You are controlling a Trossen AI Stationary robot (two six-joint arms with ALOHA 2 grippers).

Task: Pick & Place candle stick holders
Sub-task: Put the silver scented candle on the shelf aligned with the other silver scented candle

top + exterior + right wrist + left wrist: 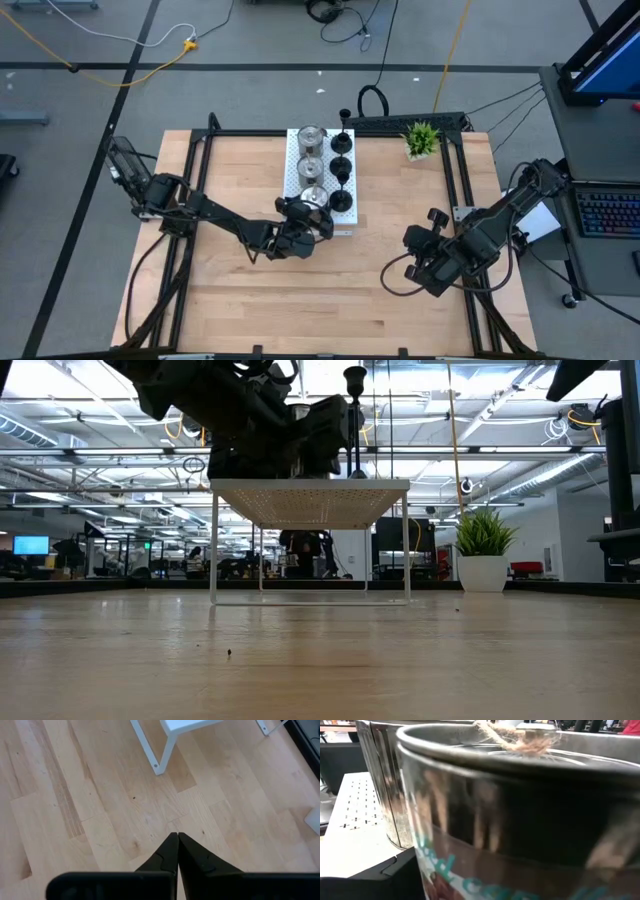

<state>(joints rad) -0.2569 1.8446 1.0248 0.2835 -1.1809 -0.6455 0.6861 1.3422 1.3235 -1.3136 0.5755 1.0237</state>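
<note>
A white perforated board (292,170) stands on legs at the table's middle. On it stand two silver candle stick holders (312,135), (310,166) and three black ones (340,143), (340,166), (342,199). My left gripper (312,212) is at the board's near end, open at a third silver holder (520,820), which fills the left wrist view. My right gripper (177,837) is shut and empty, over bare wood at the near right (415,250). My left gripper has the silver holder's round side wall (435,835) between its fingers; one dark finger (370,880) shows beside it and the holder hides the other. The fingers come level from the table's near left. The holder is upright over the board's near end; I cannot tell whether it rests there.
A small green plant in a white pot (422,138) stands at the far right of the table and shows in the low view (485,550). A black frame (460,160) runs round the table. Bare wood lies in front of the board (320,660).
</note>
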